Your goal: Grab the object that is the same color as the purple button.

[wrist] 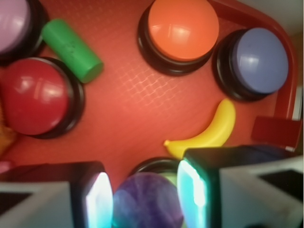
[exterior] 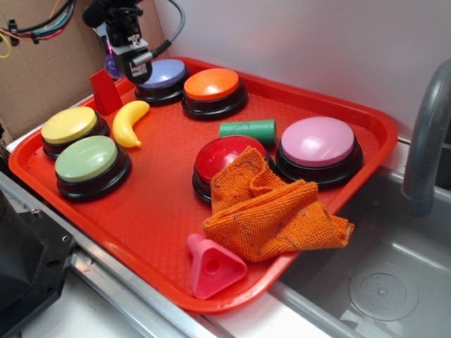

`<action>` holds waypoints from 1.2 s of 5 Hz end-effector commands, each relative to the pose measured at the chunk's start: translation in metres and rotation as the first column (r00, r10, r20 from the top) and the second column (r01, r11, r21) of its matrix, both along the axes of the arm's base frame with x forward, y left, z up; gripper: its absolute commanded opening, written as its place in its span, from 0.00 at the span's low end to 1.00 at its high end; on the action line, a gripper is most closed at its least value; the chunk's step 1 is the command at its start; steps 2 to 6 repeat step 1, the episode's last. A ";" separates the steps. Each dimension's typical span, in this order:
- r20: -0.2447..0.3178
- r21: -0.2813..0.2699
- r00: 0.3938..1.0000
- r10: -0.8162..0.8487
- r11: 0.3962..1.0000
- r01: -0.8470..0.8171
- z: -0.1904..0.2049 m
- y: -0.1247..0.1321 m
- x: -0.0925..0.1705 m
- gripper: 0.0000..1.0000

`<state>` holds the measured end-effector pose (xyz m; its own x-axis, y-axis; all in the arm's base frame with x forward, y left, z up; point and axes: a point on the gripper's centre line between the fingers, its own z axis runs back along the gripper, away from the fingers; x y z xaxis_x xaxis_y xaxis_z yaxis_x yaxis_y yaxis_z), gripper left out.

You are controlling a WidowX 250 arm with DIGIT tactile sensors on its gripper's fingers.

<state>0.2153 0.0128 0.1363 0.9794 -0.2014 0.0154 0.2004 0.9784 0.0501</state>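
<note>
Between our tool's (wrist: 146,199) two pads sits the purple ball (wrist: 148,200), held snugly and raised above the red tray (exterior: 162,211) at its far-left corner, just beside the purple button (exterior: 163,73). From the wrist view, the yellow banana (wrist: 209,133) and the orange button (wrist: 183,28) lie below us. We judge the grasp made and the lift under way. Next we should keep the pads closed firmly and rise steadily, since a smooth round ball could slip out.
</note>
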 end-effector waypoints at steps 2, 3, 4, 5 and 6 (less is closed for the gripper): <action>0.043 0.028 0.984 0.170 0.985 -0.172 0.019 -0.014 -0.006 0.00; 0.043 0.028 0.984 0.170 0.985 -0.172 0.019 -0.014 -0.006 0.00; 0.043 0.028 0.984 0.170 0.985 -0.172 0.019 -0.014 -0.006 0.00; 0.043 0.028 0.984 0.170 0.985 -0.172 0.019 -0.014 -0.006 0.00; 0.043 0.028 0.984 0.170 0.985 -0.172 0.019 -0.014 -0.006 0.00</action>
